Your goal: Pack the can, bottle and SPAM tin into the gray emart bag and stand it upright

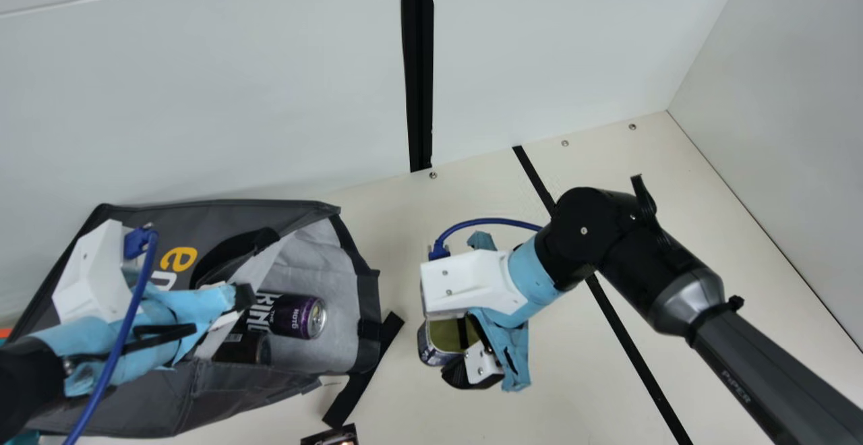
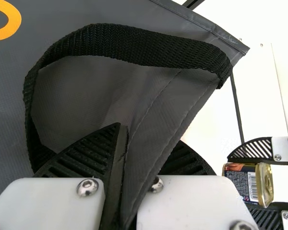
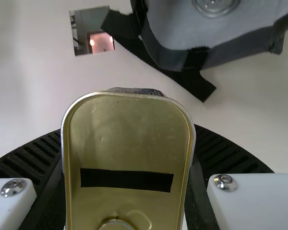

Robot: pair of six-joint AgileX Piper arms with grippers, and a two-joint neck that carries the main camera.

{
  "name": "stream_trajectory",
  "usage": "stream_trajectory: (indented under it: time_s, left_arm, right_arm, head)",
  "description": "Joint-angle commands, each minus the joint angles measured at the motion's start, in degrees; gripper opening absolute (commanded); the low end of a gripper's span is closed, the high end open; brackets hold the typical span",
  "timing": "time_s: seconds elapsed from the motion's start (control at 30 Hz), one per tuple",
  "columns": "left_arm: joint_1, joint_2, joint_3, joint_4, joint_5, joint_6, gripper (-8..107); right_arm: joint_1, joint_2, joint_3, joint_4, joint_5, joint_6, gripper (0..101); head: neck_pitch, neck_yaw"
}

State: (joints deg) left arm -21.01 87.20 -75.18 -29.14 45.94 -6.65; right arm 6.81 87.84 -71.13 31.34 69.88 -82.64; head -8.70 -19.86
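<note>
Main view: The gray bag (image 1: 222, 391) lies on its side on the cream surface (image 1: 566, 391), at the lower left of the frame, its mouth facing right. Inside the mouth are a purple can (image 1: 291, 315) and, just beside it, a dark bottle (image 1: 253, 348), partly hidden. A black strap (image 1: 364, 371) lies by the mouth, near a small shiny plate (image 1: 330, 435) at the bottom edge. The left gripper (image 1: 243, 297) is at the upper flap of the bag, over the can's end. Right of center, the right gripper (image 1: 450, 347) holds the SPAM tin (image 1: 443, 332) near the bag but apart from it.

Left wrist view: The left gripper's jaws are clenched on the edge of the bag's gray fabric, with a black webbing handle (image 2: 139, 45) looping above them. At the lower right of the frame, the tin sits sideways between the right gripper's jaws.

Right wrist view: The right gripper's (image 3: 129, 139) jaws grasp the tin by its two sides. Its gold end faces the camera, with a black strip (image 3: 127, 179) across it and part of a pull ring (image 3: 116, 224) at the bottom edge. The bag's mouth is at the upper right, with the round silver end of a can inside; the shiny plate is at the upper left.
</note>
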Motion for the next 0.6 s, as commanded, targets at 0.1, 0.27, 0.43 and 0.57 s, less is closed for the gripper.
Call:
stream_trajectory:
  time_s: [0.1,0.27,0.43,0.57]
  left_arm:
    - [0.0,0.0,0.0,0.0,0.0,0.0,-8]
    - [0.0,0.0,0.0,0.0,0.0,0.0,-8]
    - [0.0,0.0,0.0,0.0,0.0,0.0,-8]
    - [0.0,0.0,0.0,0.0,0.0,0.0,-8]
  right_arm:
    - [0.08,0.3,-0.34,3.91,0.02,-0.56,0]
    - [-0.5,0.91,-1.11,7.65,0.02,-1.19,0]
    - [-1.17,1.66,-1.98,11.9,-0.06,-2.05,0]
    - [-1.18,2.27,-2.12,15.23,-0.74,-2.69,0]
  head:
    - [-1.3,-0.14]
    - [-1.3,-0.14]
    - [-1.3,-0.14]
    - [-1.3,-0.14]
